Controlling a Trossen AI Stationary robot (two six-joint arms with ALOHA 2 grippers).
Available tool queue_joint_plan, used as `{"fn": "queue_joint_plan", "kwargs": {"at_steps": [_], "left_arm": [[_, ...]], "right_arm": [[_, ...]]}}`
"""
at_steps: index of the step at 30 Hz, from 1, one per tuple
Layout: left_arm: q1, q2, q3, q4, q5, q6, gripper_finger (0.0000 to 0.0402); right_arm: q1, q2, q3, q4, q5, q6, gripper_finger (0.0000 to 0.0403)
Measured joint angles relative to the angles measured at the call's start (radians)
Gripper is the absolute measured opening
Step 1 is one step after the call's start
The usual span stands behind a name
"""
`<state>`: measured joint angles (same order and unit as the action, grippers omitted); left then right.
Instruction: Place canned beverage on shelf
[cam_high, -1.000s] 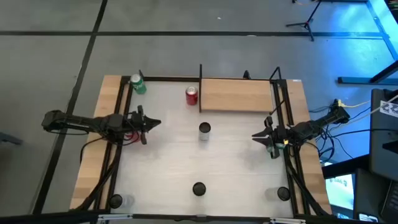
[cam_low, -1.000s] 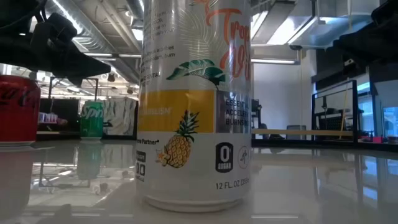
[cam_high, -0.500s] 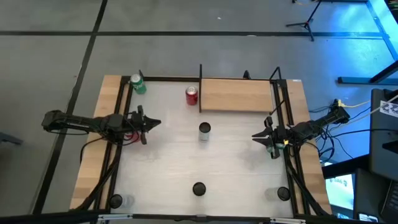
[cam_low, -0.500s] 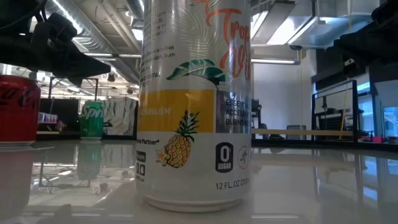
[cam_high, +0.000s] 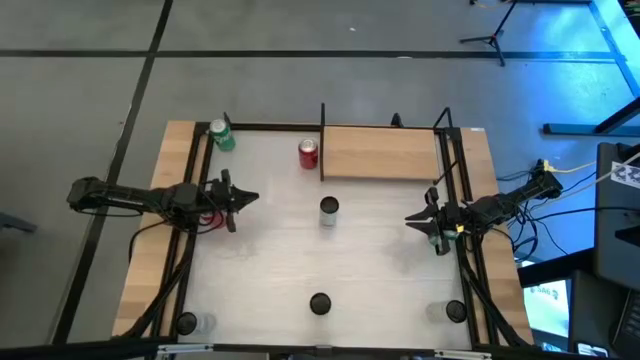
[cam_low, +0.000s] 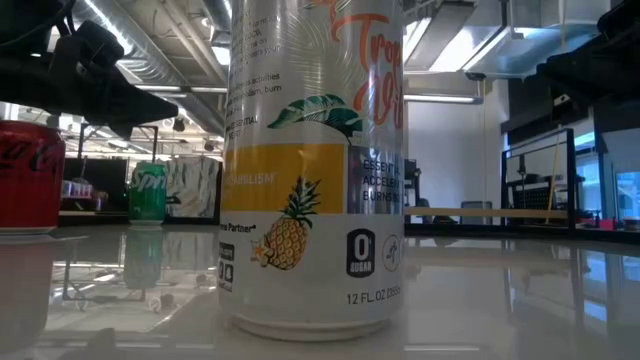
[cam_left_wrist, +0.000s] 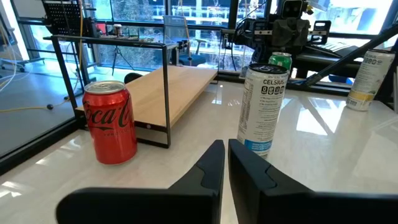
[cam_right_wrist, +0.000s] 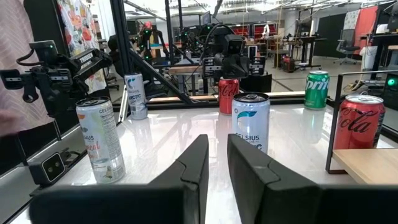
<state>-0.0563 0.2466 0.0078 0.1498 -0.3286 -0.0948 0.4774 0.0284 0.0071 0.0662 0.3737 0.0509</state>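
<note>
Several cans stand upright on the white table. A Celsius can (cam_high: 329, 208) is at the middle, a red cola can (cam_high: 308, 152) stands by the shelf's left end, and a green can (cam_high: 222, 135) is at the far left. The shelf (cam_high: 380, 153), a pale wooden board with black uprights, stands along the far edge and holds nothing. My left gripper (cam_high: 254, 198) is shut and empty, left of the Celsius can (cam_left_wrist: 262, 109). My right gripper (cam_high: 409, 219) is right of the Celsius can (cam_right_wrist: 250, 121), empty, with a narrow gap between its fingers.
Three more cans stand along the near edge: a tall pineapple-printed one (cam_low: 315, 170) at the middle (cam_high: 320, 303), one at the left corner (cam_high: 187, 323) and one at the right corner (cam_high: 454, 312). Black frame rails run along both table sides.
</note>
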Motion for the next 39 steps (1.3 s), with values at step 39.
{"fn": "queue_joint_plan", "kwargs": {"at_steps": [39], "left_arm": [[0.061, 0.301, 0.0, 0.635, 0.033, 0.104, 0.0015]], "right_arm": [[0.0, 0.462, 0.311, 0.101, 0.369, 0.024, 0.0062]]}}
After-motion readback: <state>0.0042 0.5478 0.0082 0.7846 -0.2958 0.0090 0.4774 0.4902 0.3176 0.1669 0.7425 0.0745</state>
